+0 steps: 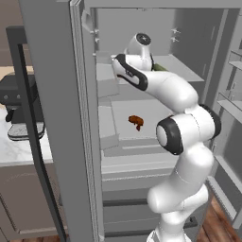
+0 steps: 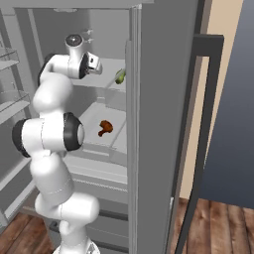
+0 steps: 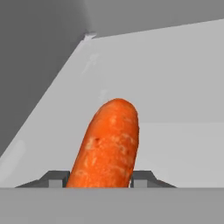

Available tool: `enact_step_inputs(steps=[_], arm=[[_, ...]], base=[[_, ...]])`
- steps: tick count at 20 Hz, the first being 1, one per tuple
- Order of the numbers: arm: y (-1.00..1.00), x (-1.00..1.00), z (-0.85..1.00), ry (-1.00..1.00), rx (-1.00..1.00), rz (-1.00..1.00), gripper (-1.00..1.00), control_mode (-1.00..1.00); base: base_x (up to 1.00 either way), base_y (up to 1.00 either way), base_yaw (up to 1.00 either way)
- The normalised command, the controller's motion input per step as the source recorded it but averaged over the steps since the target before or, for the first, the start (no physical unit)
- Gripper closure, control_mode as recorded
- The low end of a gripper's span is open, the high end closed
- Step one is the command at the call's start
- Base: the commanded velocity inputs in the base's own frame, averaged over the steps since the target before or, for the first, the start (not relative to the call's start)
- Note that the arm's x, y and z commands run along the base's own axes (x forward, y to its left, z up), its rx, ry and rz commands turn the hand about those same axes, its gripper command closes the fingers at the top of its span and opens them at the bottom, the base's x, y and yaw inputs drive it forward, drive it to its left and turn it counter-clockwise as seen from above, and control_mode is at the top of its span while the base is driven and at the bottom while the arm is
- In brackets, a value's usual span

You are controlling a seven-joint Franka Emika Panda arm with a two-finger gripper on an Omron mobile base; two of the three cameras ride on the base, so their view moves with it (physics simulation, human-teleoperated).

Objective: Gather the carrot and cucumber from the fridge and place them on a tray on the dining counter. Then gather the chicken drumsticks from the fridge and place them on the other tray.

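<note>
Pinching the carrot (image 3: pixel 107 144), the fingers (image 3: pixel 142 178) sit over a pale fridge shelf (image 3: pixel 175 87) — grey walls around.

The setting is a rendered domestic kitchen. An open grey fridge (image 1: pixel 142 137) occupies the centre, with interior shelves (image 2: pixel 101 131) and door racks (image 1: pixel 231 106) on the right. Food is stored inside: a brown chicken drumstick (image 1: pixel 136 121) on a middle shelf, a green cucumber (image 2: pixel 120 76) on the shelf above, and a carrot (image 3: pixel 107 146). To the left stands a marble-topped counter (image 1: pixel 19 149) carrying a dark appliance (image 1: pixel 19 101). The floor (image 2: pixel 218 228) is wood plank.
</note>
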Motion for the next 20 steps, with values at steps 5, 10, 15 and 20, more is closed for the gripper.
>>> enact_step_inputs(steps=[5,10,15,20], arm=[[-0.46,-0.92,0.10,-0.01,0.00,-0.13,1.00,-1.00],[-0.55,-1.00,0.01,0.00,0.11,-0.06,1.00,-1.00],[-0.27,-1.00,0.05,0.00,0.07,-0.06,1.00,-1.00],[-0.05,-1.00,0.00,0.02,0.00,-0.08,1.00,-1.00]], base=[[0.00,0.00,0.00],[0.00,0.00,0.00],[0.00,0.00,0.00],[0.00,0.00,0.00]])
